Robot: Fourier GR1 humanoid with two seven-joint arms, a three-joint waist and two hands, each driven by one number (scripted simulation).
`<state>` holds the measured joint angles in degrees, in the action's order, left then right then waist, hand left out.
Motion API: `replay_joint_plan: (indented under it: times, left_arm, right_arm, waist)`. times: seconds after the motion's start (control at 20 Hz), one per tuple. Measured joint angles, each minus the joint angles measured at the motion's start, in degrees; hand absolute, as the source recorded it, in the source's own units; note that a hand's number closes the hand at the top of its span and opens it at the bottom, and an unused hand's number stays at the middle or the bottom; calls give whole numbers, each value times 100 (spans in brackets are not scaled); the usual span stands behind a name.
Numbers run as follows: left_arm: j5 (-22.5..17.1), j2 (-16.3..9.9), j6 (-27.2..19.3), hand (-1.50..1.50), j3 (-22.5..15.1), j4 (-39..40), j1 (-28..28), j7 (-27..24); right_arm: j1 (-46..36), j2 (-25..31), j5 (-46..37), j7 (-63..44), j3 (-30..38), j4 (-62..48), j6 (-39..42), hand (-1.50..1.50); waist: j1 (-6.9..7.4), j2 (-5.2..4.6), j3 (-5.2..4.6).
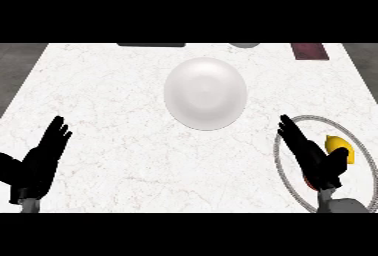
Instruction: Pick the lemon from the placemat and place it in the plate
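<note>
Right hand, open with straight fingers, shows at lower right of the frame; the lemon lies just beside its thumb, on the round placemat. White plate sits upper centre. Left hand rests open at lower left.

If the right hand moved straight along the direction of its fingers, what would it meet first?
Probably nothing: the right hand points up-left, passing right of the plate. The lemon lies beside it, not ahead. Depth is unclear.

One head view looks steeply down onto the counter.
</note>
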<state>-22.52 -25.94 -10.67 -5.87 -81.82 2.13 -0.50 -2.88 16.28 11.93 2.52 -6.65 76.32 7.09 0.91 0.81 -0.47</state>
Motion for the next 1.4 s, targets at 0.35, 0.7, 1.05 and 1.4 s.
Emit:
replay_joint_plan:
  times: [0.35, 0.7, 1.05, 1.4]
  left_arm:
    - [339, -289, 114, 0, -34, -525, -737, -189]
    - [489, -435, 177, 0, -102, -855, -1330, 46]
    - [697, -288, 165, 0, -167, -898, -1705, 296]
    - [799, -231, 278, 0, -69, -933, -1647, 312]
  right_arm:
    - [-727, 583, -517, 642, -804, 721, 1392, 150]
    - [-300, 1183, -2309, 2300, -1110, 496, 503, -150]
    - [-93, 1163, -1821, 4340, -411, -538, 623, -150]
    - [-124, 1984, -1978, 3930, 172, 259, 627, -150]
  waist:
    - [-30, 51, 24]
    - [-152, -31, 56]
    - [-114, -82, 59]
    - [-145, -61, 41]
